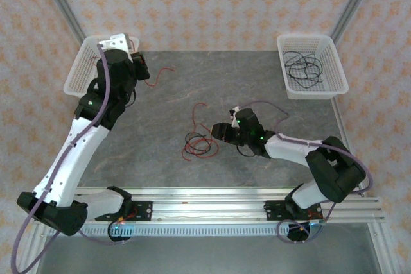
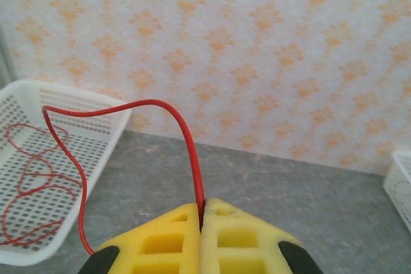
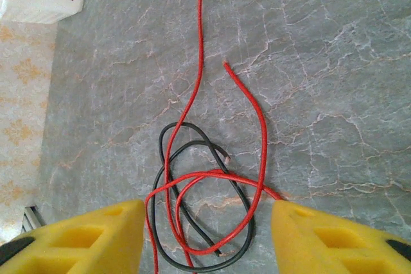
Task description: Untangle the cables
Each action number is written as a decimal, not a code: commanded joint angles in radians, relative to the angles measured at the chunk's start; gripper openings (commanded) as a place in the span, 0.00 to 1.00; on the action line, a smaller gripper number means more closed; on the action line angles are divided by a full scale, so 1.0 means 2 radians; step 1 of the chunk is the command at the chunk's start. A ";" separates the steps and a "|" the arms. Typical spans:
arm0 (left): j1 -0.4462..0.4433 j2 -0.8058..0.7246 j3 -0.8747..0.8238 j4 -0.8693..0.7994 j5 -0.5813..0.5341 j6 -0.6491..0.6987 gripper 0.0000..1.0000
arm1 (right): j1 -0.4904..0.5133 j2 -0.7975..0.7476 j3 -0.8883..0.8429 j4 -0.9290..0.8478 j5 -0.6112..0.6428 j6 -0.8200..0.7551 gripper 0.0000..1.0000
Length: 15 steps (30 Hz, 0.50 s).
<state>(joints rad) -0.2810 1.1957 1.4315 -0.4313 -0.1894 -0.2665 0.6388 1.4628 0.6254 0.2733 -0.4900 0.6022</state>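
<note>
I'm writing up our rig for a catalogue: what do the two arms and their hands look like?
The left arm and right arm have white links between bulky black joints, a purple-grey hose along each, and small green lights. The left hand and right hand have yellow fingers with rectangular recesses, black behind.

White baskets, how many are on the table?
2. The left basket at the far-left corner has red cable in it; the right basket at the far-right corner holds black cables.
</note>
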 commanded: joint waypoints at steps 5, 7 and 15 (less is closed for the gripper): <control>0.094 0.049 0.038 0.025 0.040 -0.002 0.00 | 0.003 -0.022 -0.014 0.012 0.014 0.002 0.54; 0.121 0.065 0.042 0.039 0.053 -0.007 0.00 | 0.003 -0.025 -0.019 0.012 0.016 0.002 0.54; 0.198 0.126 0.047 0.098 0.066 -0.007 0.00 | 0.003 -0.040 -0.036 0.011 0.021 0.006 0.54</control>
<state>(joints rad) 0.0769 1.4284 1.4937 -0.3183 -0.0799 -0.2710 0.6388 1.4109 0.5690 0.2775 -0.4755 0.6060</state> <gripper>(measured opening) 0.043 0.541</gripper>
